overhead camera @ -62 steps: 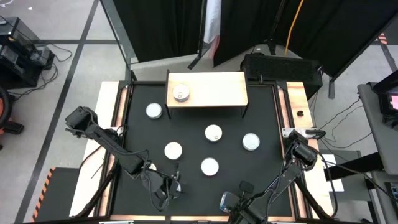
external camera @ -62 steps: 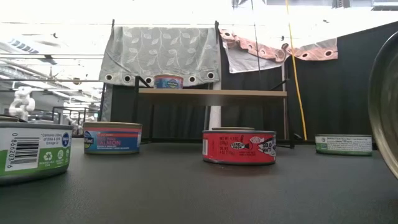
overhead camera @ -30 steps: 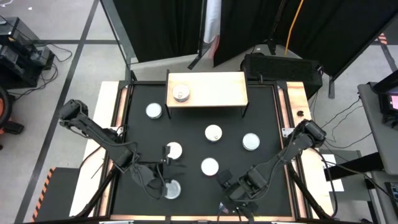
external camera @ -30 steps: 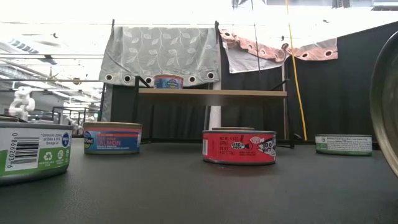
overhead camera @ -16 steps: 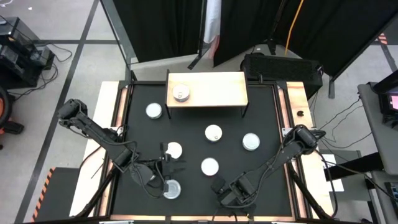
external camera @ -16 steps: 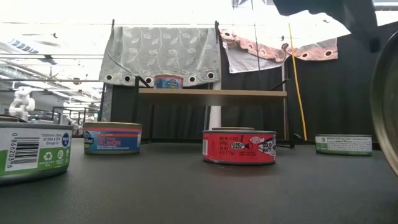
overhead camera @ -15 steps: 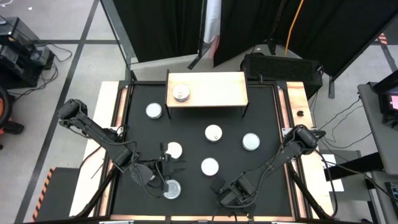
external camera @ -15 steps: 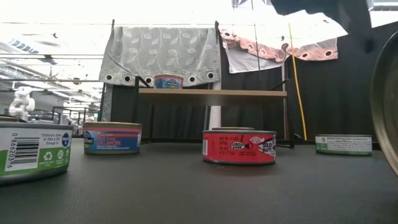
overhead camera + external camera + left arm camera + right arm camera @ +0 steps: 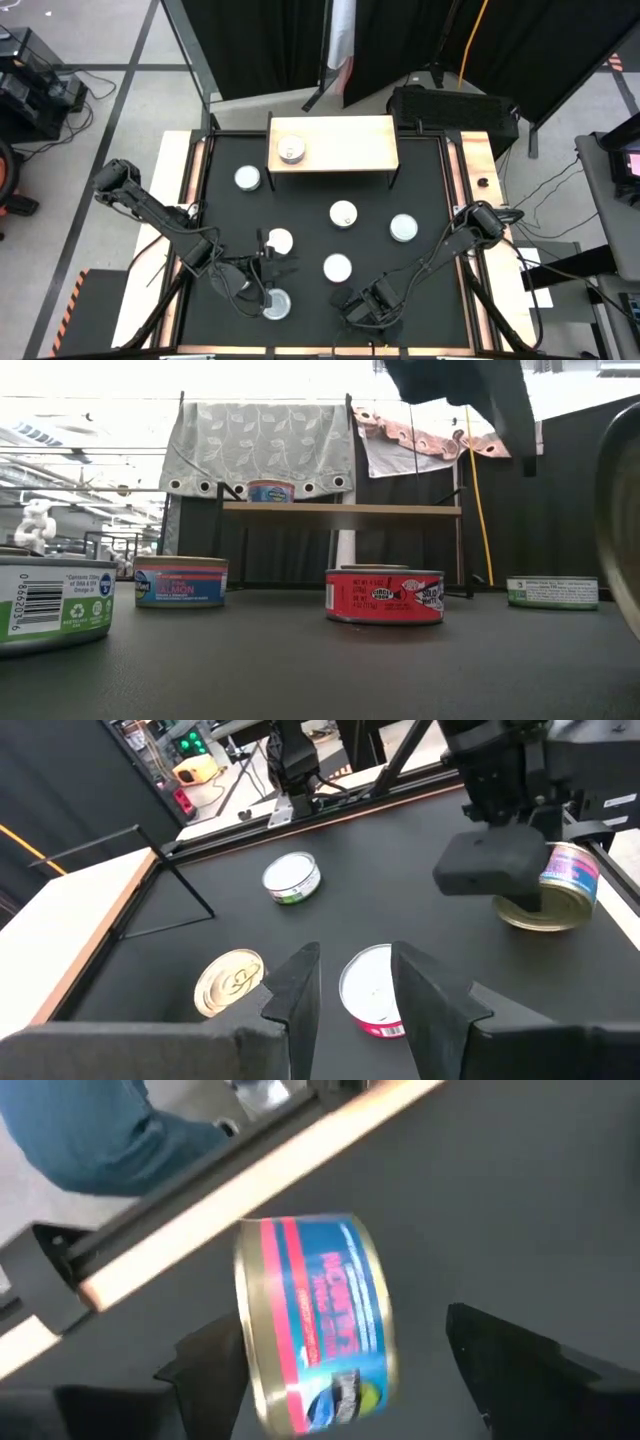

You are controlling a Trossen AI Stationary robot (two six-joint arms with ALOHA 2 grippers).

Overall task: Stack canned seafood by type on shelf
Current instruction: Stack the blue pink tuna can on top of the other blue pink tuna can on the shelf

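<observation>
The right gripper point(image 9: 330, 1370) hangs low over the black desk point(image 9: 420, 170) near its front edge, its jaws spread wide on either side of a flat round blue-and-pink tin point(image 9: 315, 1320), not touching it. The left gripper point(image 9: 352, 982), jaws spread, hovers above a red-sided tin with a silvery lid point(image 9: 375, 990). 1 blue-labelled tin point(image 9: 291, 151) sits on the light wood shelf with thin dark legs point(image 9: 350, 145); 5 other tins lie scattered on the desk.
</observation>
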